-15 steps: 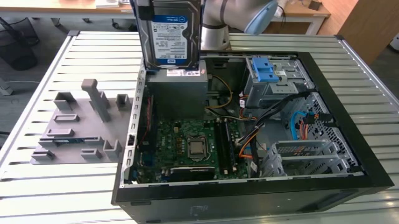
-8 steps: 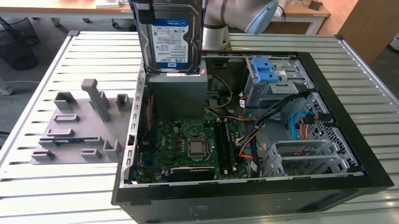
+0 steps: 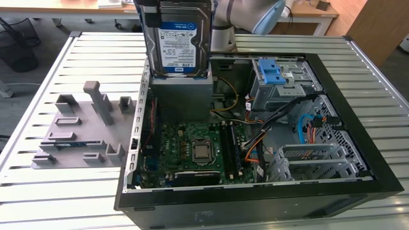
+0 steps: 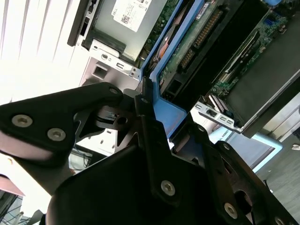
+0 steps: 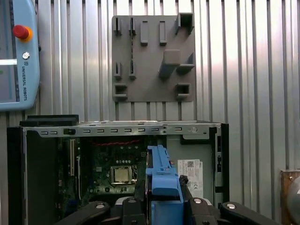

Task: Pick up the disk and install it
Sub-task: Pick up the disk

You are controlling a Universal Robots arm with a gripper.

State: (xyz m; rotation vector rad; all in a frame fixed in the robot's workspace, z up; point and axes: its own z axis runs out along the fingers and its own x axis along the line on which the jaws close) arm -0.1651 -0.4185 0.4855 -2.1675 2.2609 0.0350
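Observation:
The disk [image 3: 177, 43], a silver hard drive with a blue-and-white label in a blue bracket, hangs upright above the back left part of the open computer case [image 3: 255, 203]. My gripper [image 5: 163, 202] is shut on the bracket's edge, with a black finger on each side of the blue plastic [image 5: 161, 180]. In the second wrist view the gripper [image 4: 154, 117] clamps the same blue bracket [image 4: 171, 112], and the disk's green circuit side [image 4: 197, 37] shows beyond it. The disk is above the grey power-supply box [image 3: 182, 98] and touches nothing else.
A grey parts holder [image 3: 83, 129] lies on the slatted metal table [image 3: 76, 52], at the exterior view's left of the case. Inside the case are the motherboard [image 3: 201, 151], cables and a drive cage with light-blue latches [image 3: 271, 72]. A teach pendant [image 5: 16, 51] lies on the table.

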